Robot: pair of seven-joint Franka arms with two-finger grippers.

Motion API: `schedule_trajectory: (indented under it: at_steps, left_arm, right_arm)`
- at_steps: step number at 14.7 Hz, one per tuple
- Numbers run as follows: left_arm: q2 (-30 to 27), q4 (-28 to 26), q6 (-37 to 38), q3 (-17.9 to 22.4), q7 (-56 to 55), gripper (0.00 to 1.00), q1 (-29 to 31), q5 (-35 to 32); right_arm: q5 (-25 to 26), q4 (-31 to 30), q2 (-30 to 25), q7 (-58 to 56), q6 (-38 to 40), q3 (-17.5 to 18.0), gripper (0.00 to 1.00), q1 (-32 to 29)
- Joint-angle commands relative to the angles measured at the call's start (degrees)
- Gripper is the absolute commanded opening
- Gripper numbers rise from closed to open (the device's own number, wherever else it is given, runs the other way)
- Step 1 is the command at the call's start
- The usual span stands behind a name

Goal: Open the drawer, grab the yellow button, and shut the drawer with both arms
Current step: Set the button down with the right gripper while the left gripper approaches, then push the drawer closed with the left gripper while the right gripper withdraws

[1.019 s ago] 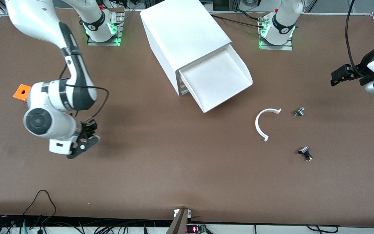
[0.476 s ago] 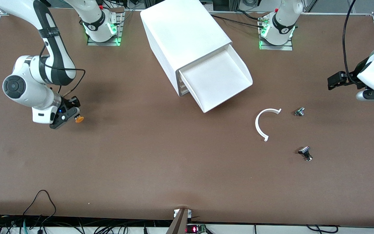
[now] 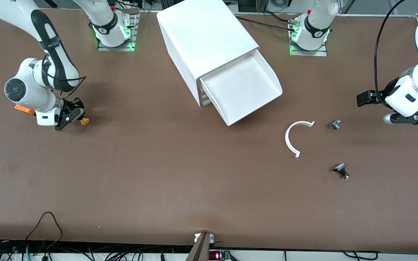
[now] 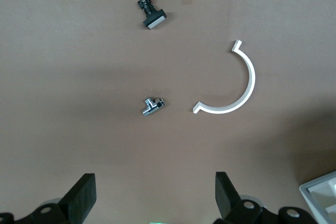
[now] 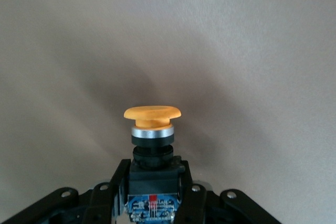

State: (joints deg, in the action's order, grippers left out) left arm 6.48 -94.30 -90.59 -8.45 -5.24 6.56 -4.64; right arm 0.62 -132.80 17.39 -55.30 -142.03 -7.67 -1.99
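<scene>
The right gripper (image 3: 76, 117), clenched on the orange-capped black-bodied button (image 3: 84, 121), hangs well apart from the pulled-out white tray drawer (image 3: 243, 88); the released left gripper (image 3: 367, 98) stands nearer it.

Your right arm's black two-finger hand (image 3: 76, 116) sits low over the counter at about nine o'clock in the front view, its elbow folded, fingers clamped on the small orange-capped push button (image 5: 152, 114). Your left arm's black two-finger hand (image 4: 155, 198) hangs above the counter at three o'clock, jaws spread wide, gripping nothing.
</scene>
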Motion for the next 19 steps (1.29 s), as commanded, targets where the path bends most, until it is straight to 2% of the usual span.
schedule_trajectory:
  at_steps: [1, 3, 4, 5, 8, 10, 14, 16, 19]
  left_arm:
    - [-0.1, 0.3, 0.6, -3.1, -11.0, 1.00, -0.6, -1.1]
    - [0.0, -0.4, 0.2, -5.4, -18.6, 1.00, -0.8, -0.9]
    - [0.1, -1.8, -1.4, -6.7, -21.0, 1.00, -0.8, -0.9]
    - [0.1, -3.2, -3.4, -7.8, -23.6, 1.00, -1.0, -0.6]
    - [3.0, -5.5, -8.4, -8.3, -33.3, 1.00, -4.1, 1.0]
    - [4.9, -8.0, -14.0, -8.3, -38.9, 1.00, -5.6, 2.1]
    - [7.6, -14.7, -29.3, -8.5, -42.5, 1.00, -7.3, 2.2]
    - [7.8, -16.4, -32.1, -9.9, -44.3, 1.00, -8.2, 3.3]
    - [7.8, -17.8, -35.0, -11.6, -47.2, 1.00, -8.3, 5.6]
  right_arm:
    - [-0.5, 0.0, 1.2, -6.1, -3.4, 1.1, 0.18, -2.3]
    - [-0.5, 0.1, 1.8, -6.8, -4.4, 1.1, 0.24, -2.8]
    - [-0.8, 0.2, 1.8, -6.7, -4.4, 1.2, 0.48, -2.8]
    - [-0.9, 0.3, 1.8, -6.8, -4.4, 1.3, 0.99, -2.8]
    - [-1.0, 1.7, 0.0, -6.2, -4.0, 3.5, 1.00, -2.7]
    - [-1.3, 3.8, -2.2, -5.8, -3.5, 6.3, 1.00, -2.7]
    - [-4.0, 14.6, -3.6, -3.2, 8.2, 9.1, 1.00, -2.6]
    - [-6.0, 17.6, -3.7, -1.5, 11.1, 9.8, 1.00, -2.5]
    - [-6.3, 19.8, -5.3, 3.2, 14.4, 10.6, 1.00, -1.9]
